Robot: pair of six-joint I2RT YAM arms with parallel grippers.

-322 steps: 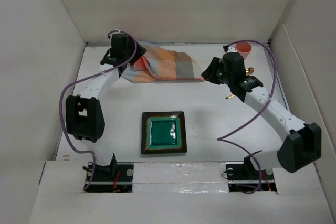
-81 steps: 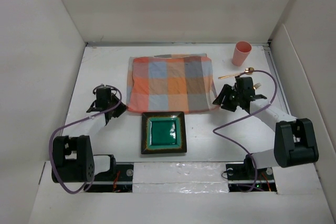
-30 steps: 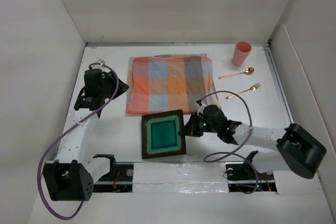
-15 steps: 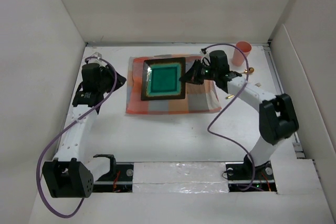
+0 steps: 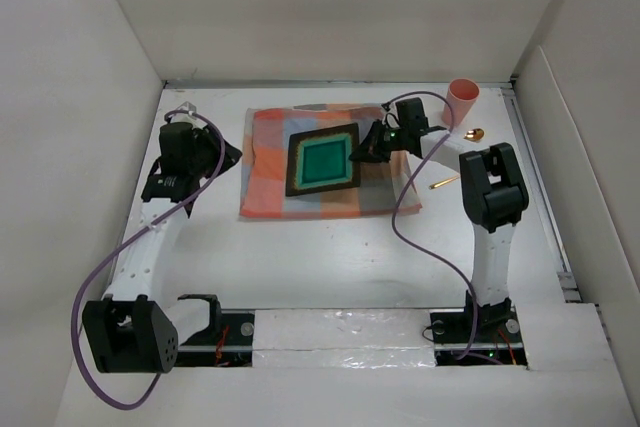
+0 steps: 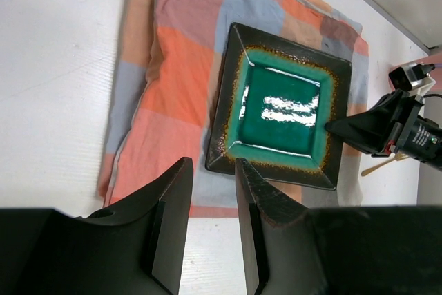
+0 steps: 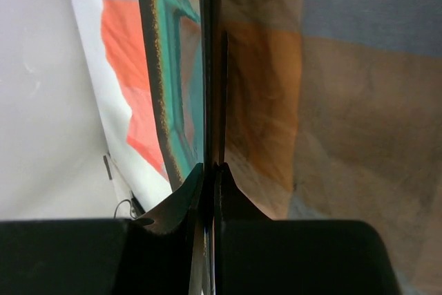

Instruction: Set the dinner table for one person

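A square plate, dark-rimmed with a teal middle, lies on the orange-and-grey checked cloth at the back of the white dinner table. My right gripper is shut on the plate's right rim; in the right wrist view the jaws pinch the thin edge of the plate above the cloth. My left gripper hovers by the cloth's left edge, open and empty, looking down at the plate and cloth.
A pink cup stands at the back right corner. A gold spoon and a gold fork lie right of the cloth, partly hidden by my right arm. Upright white panels border the table.
My right gripper carried the plate from the table's front onto the cloth, then shifted and turned it slightly there. The left arm has moved toward the front left.
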